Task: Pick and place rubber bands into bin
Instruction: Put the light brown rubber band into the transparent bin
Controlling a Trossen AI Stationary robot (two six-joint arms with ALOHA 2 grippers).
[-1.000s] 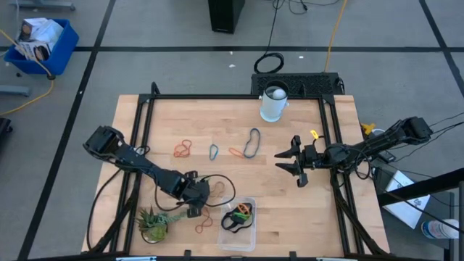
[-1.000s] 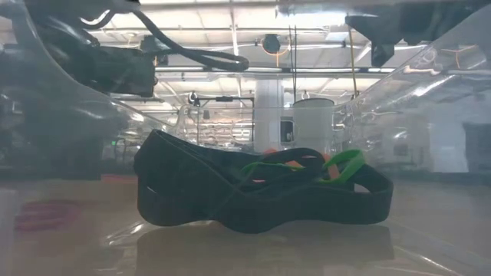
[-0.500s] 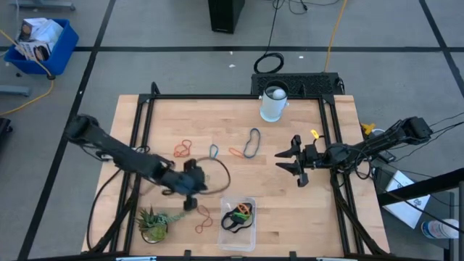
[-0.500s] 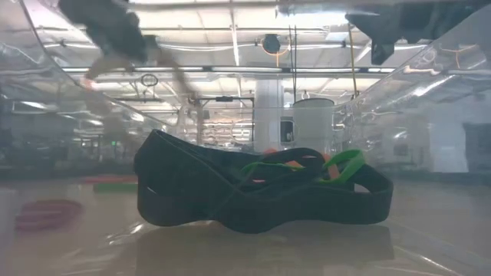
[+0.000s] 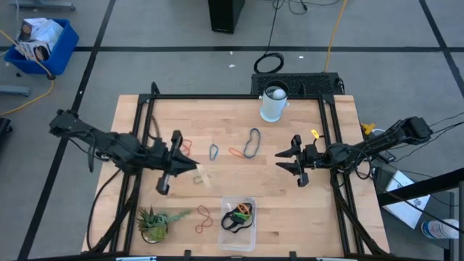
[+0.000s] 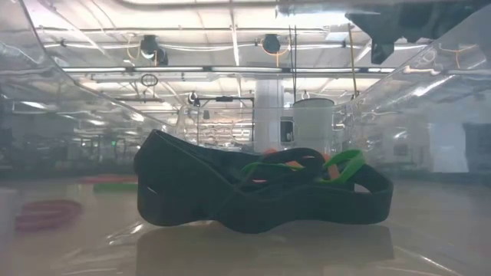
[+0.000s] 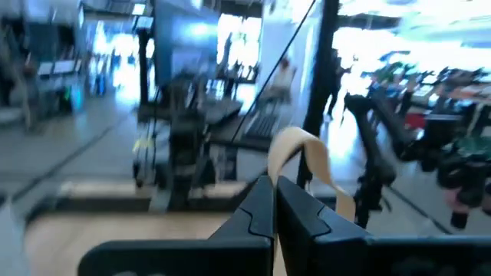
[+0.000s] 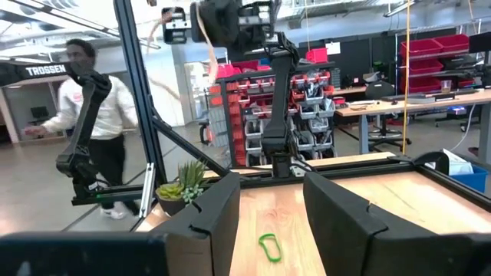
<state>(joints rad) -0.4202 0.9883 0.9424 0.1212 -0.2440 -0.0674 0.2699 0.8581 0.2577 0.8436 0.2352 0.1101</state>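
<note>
My left gripper (image 5: 190, 168) is raised over the table's left half, pointing level toward the right, shut on a tan rubber band (image 5: 201, 176) (image 7: 307, 153). The clear bin (image 5: 249, 230) stands at the near edge with black, green and orange rubber bands (image 6: 261, 192) lying on its floor. Loose rubber bands lie flat on the wood: orange (image 5: 181, 148), blue-grey (image 5: 214, 151), orange (image 5: 235, 152), dark (image 5: 251, 143), red (image 5: 203, 214). My right gripper (image 5: 290, 161) hangs open at the right, fingers (image 8: 222, 215) apart with nothing between them. My left gripper pinches the tan rubber band between its two shut fingertips (image 7: 270, 201). The fingers lie level and point toward the table's right. The band's free loop (image 7: 314, 149) arches out beyond the fingertips. It is lifted clear of the table.
A white cup (image 5: 273, 103) stands at the far edge, and a small green plant (image 5: 152, 221) at the near left beside the bin. Black frame rails (image 5: 145, 130) run along both sides of the table. A person (image 8: 92, 115) stands beyond the table.
My left gripper has risen from low beside the plant and bin, gone toward the table's far edge, and tipped from pointing down to level. The tan rubber band between its fingers now hangs clear of the wood.
</note>
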